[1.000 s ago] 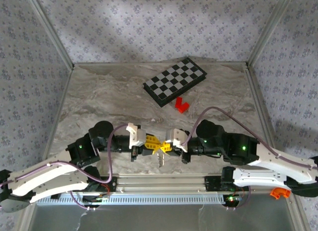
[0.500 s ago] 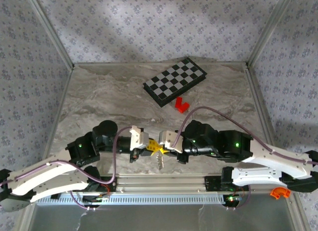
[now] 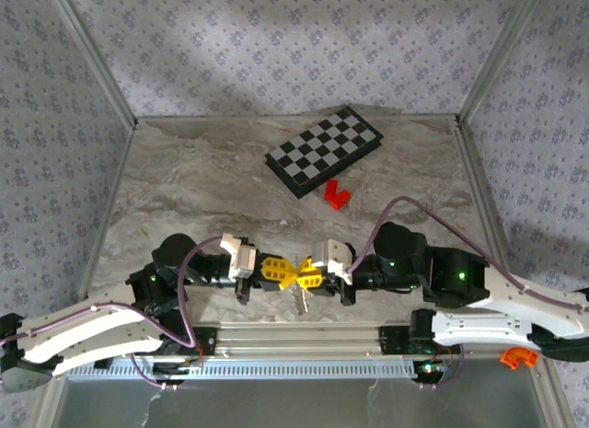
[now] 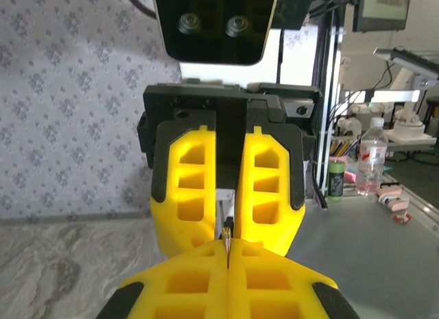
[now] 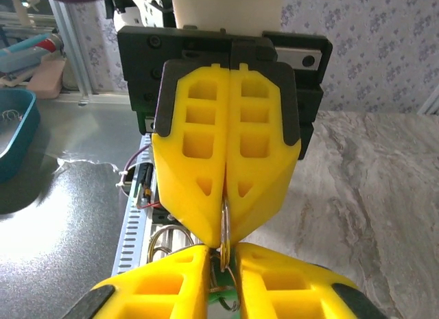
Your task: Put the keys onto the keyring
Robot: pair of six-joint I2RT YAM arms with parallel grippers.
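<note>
Silvery keyring (image 5: 224,224), seen edge-on as a thin line, is pinched in the fully closed left gripper (image 4: 227,256). The right gripper (image 5: 223,264) flanks it, fingers slightly parted. The keys (image 3: 299,303) dangle beneath, tiny and blurred, near the table's (image 3: 184,189) front edge.

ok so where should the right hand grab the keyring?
On the bare stretch sticking out past the shut fingertips of the left hand, coming straight in from the right. The keyring stands edge-on between the parted fingers of the right hand, so they should close flat on its two faces. Stay clear of the keys dangling off it.
</note>
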